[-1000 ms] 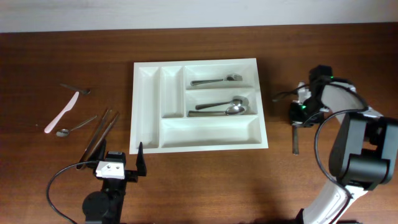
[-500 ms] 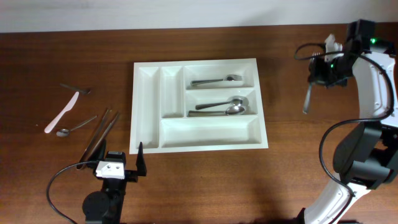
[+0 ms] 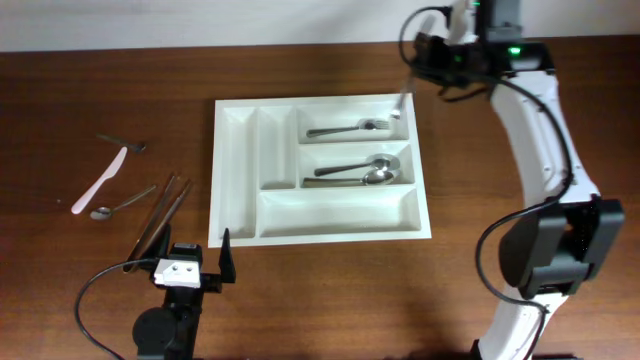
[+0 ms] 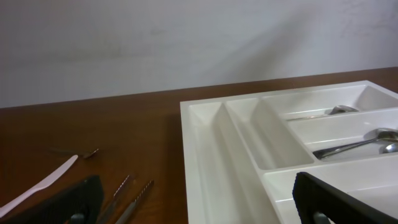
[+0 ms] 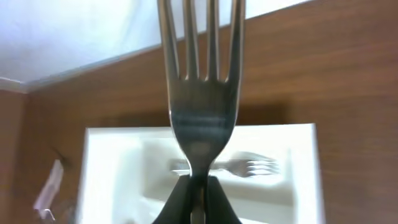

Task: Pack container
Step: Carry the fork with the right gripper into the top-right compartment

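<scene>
Clenched by the handle in right gripper [image 5: 198,206], 1 o'clock over large white plastic five-compartment tray [image 3: 340,212]: silver metal fork [image 5: 200,118], likely stiff, light, slick.

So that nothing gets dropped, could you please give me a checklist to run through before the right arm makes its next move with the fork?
1. Grip: the right fingers are shut on the handle of the fork: ok.
2. Position: the fork hangs over the tray, at the right end of its top long compartment: ok.
3. Room: only a second fork lies in that compartment: ok.
4. Other arm: the left fingers are open near the tray's front left corner, away from that compartment: ok.
5. Fork's height above the tray: high enough to clear it: ok.
</scene>
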